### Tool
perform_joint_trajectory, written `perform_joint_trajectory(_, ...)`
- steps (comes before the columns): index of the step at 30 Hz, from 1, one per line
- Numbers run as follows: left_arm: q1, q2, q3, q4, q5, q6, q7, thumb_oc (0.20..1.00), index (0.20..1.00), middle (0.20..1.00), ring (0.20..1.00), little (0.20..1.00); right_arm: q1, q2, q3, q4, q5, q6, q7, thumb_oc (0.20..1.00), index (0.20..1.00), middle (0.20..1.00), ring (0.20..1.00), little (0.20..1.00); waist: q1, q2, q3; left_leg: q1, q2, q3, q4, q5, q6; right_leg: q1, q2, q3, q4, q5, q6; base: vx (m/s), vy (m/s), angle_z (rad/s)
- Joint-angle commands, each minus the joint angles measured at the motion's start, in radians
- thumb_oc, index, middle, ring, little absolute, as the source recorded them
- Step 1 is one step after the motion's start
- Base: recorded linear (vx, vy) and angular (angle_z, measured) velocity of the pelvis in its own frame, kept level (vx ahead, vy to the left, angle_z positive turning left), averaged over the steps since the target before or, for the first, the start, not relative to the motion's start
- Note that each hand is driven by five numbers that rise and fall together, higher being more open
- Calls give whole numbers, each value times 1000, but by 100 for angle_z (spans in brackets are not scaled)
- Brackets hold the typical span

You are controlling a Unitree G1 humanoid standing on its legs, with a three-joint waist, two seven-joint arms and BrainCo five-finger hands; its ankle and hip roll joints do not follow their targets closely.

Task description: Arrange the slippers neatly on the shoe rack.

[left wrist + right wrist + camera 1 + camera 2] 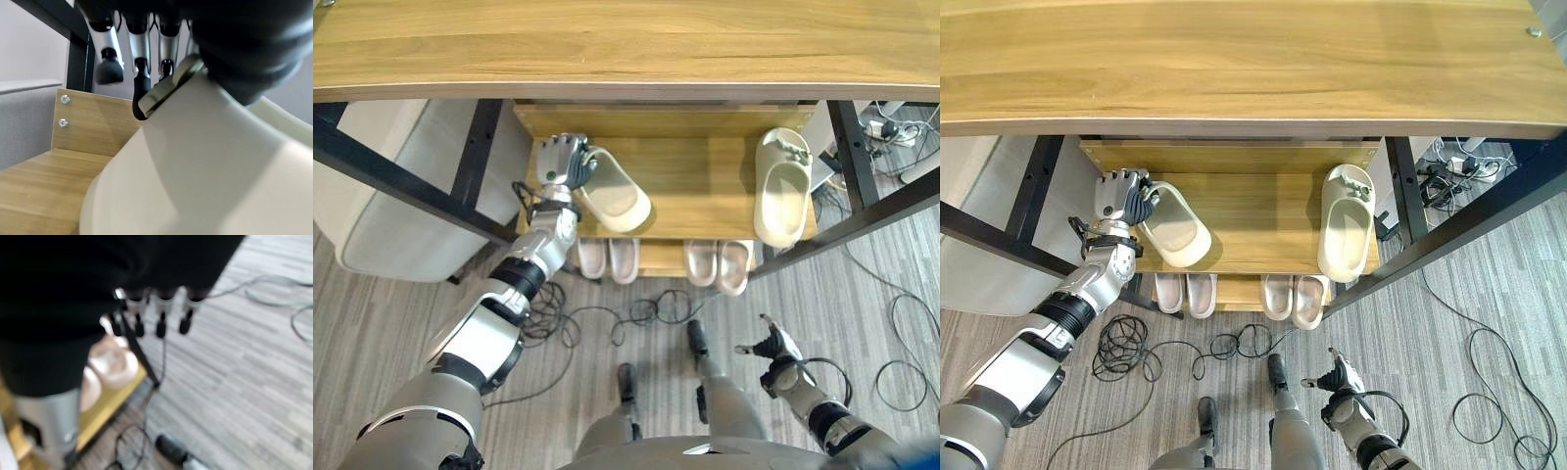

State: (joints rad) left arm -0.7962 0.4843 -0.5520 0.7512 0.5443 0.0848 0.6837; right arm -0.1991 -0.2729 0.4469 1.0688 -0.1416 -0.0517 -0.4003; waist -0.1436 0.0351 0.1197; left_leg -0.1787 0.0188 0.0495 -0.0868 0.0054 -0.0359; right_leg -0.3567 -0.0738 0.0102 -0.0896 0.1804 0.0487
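A cream slipper (615,196) lies at an angle on the left of the shoe rack's upper shelf (695,186). My left hand (560,162) is shut on its back end; in the left wrist view the fingers (139,54) curl over the slipper's (205,161) rim. The matching cream slipper (781,186) lies straight at the shelf's right end. Two pairs of pinkish slippers (607,259) (720,264) sit on the lower shelf. My right hand (773,348) hangs open over the floor at the lower right, holding nothing.
A long wooden tabletop (626,44) overhangs the rack's back. Its black metal legs (401,181) flank the rack on both sides. A grey cushioned seat (391,206) stands at the left. Loose cables (656,311) lie on the floor before the rack.
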Motion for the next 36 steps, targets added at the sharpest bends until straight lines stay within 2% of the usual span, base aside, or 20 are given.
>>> perform_joint_trajectory(1,14,36,20,-107,79,-22,38,200,200,200,200,200,-34,-10,-17,12,-14,-8,-40,1000,1000,1000,1000,1000,25,10,0,-94,33,19,89,-20,-40,-17,-61,-42,170,-178,87,0,0,0)
perform_joint_trajectory(6,79,17,31,-196,104,-43,27,200,200,200,200,200,-48,-6,-24,11,-17,3,-40,1000,1000,1000,1000,1000,31,5,7,-96,30,16,99,-26,-37,-17,-63,-41,182,-181,84,-7,-1,0)
perform_joint_trajectory(10,75,-13,9,-194,103,-49,19,200,200,200,200,200,-66,-4,-23,17,-15,8,-44,1000,1000,1000,1000,1000,30,4,12,-104,28,14,104,-26,-34,-26,-66,-39,186,-179,83,-41,-5,2)
perform_joint_trajectory(27,-122,-133,-128,-15,101,-26,26,200,200,200,200,200,-93,-9,39,54,-21,0,-36,1000,1000,1000,1000,1000,3,19,17,-151,28,32,132,-18,-31,-76,-65,-15,201,-167,81,-26,-15,-2)
perform_joint_trajectory(36,-216,-178,-175,-16,104,-23,49,200,200,200,200,200,-108,-19,47,87,-15,1,-40,1000,1000,1000,1000,1000,-9,33,27,-170,31,38,147,-18,-33,-100,-63,-9,214,-168,80,-13,-18,-5)
